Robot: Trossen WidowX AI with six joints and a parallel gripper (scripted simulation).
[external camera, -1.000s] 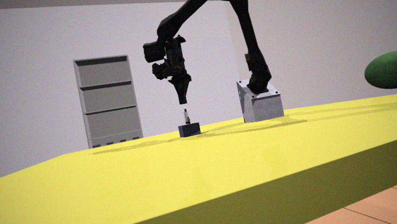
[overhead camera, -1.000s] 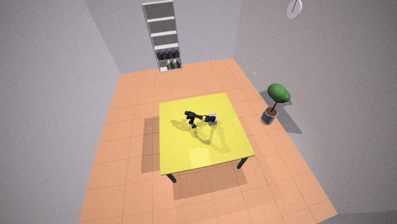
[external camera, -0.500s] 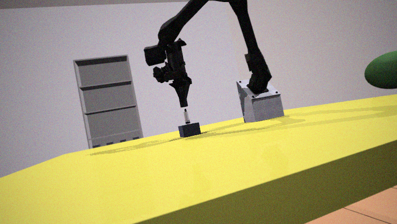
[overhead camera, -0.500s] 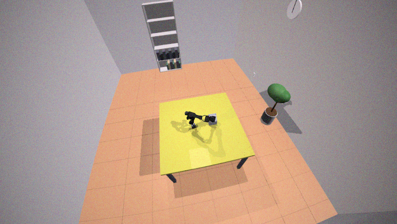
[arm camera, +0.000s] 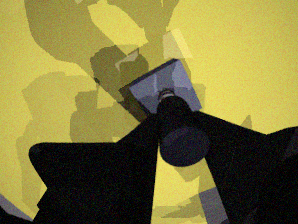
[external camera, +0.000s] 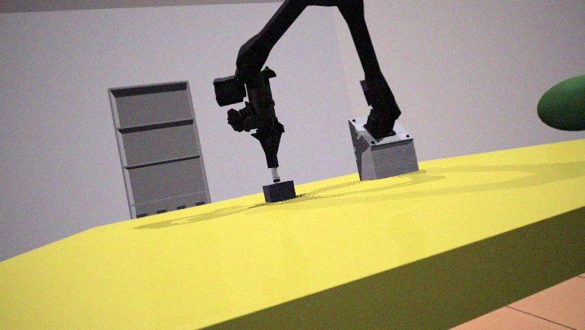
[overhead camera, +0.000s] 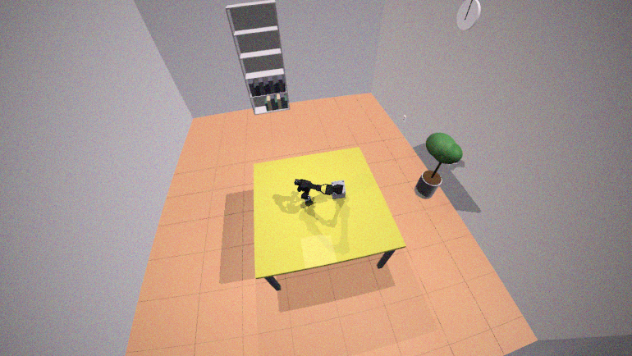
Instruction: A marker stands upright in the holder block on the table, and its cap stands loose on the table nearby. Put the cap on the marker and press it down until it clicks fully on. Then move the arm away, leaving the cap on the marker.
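The dark holder block [external camera: 279,191] [arm camera: 150,89] stands on the yellow table. The pale marker [external camera: 275,174] [arm camera: 166,94] stands upright in it, its lower body showing above the block. My gripper [external camera: 272,165] [arm camera: 174,117] is shut on the dark round cap [arm camera: 184,146], pointing down right above the marker. In the exterior view the fingertips meet the top of the visible marker body. The marker's tip is hidden by the fingers and cap. The cap lines up closely with the marker in the wrist view; how far it sits over the tip cannot be told.
The arm's grey base block [overhead camera: 337,189] [external camera: 393,159] stands on the table [overhead camera: 283,239] [external camera: 229,262], to the right of the holder. Arm shadows fall across the table. A shelf [overhead camera: 258,52] and a potted plant [overhead camera: 428,183] stand off the table.
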